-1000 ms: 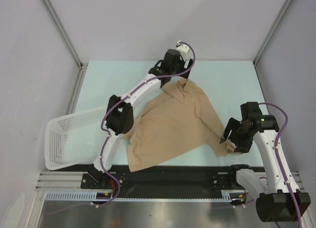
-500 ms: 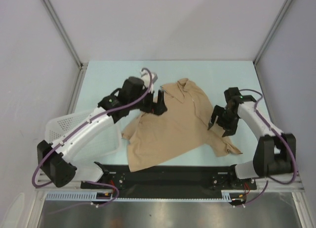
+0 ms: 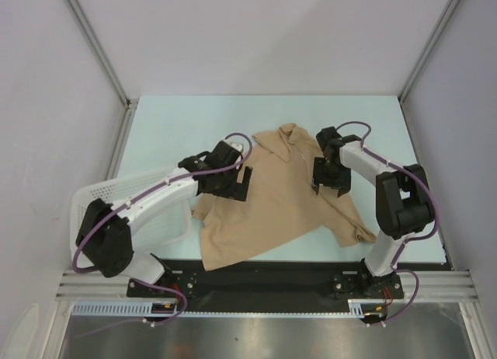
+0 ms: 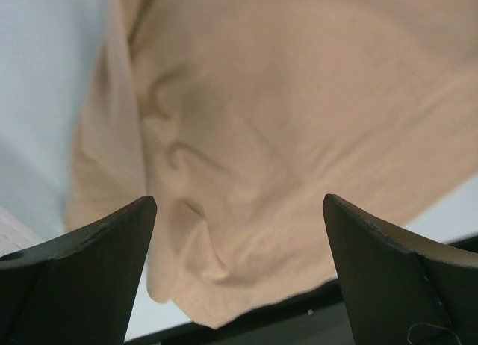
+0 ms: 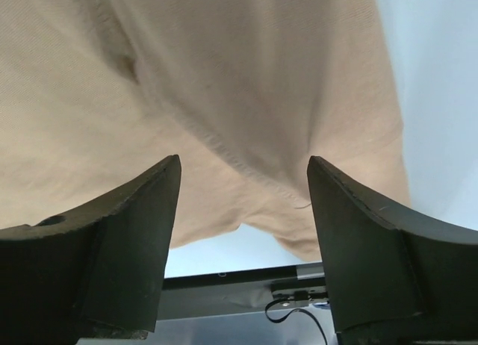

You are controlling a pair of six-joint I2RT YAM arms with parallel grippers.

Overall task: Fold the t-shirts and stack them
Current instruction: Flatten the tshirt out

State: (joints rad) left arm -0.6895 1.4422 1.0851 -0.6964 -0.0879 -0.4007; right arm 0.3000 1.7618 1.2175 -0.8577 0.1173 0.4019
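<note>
Overhead view, left to right. White basket (image 3: pixel 116 211) at the left edge of the table (image 3: pixel 373 126). The left gripper (image 3: pixel 239 182) hangs over the tan t-shirt (image 3: pixel 272 207) near its left sleeve, jaws spread wide and holding nothing. The shirt lies rumpled at mid-table, its near hem reaching the black rail. The right gripper (image 3: pixel 330 180) hovers over the shirt's right shoulder, jaws also apart and empty. Likely hazards: jaws closing on a wrinkle (several layers at once) would skew the fold, and a pull toward the rail could drag the hem off the table.
</note>
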